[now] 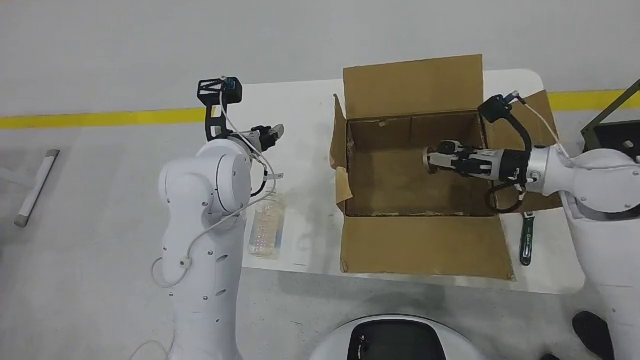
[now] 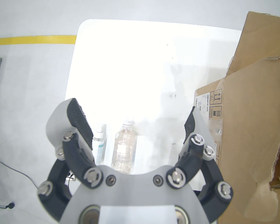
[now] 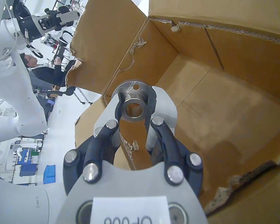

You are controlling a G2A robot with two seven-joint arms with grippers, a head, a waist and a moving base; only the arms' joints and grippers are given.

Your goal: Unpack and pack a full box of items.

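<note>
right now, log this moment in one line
right gripper: shut on metal ring, over open box | left gripper: open, above table | water bottle: lying on table

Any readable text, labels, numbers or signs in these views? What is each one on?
Cardboard box side: arrows pictogram, two arrows pointing up; no words.
Second pictogram beneath: too blurred.
Fine-print label beside them: too small to read.
Small bottle label: blurred.
White sticker behind right gripper, shut on metal flange: upside down, cut off by picture edge.

Yel. floor line (image 1: 100, 117), white bar (image 1: 35, 188)
</note>
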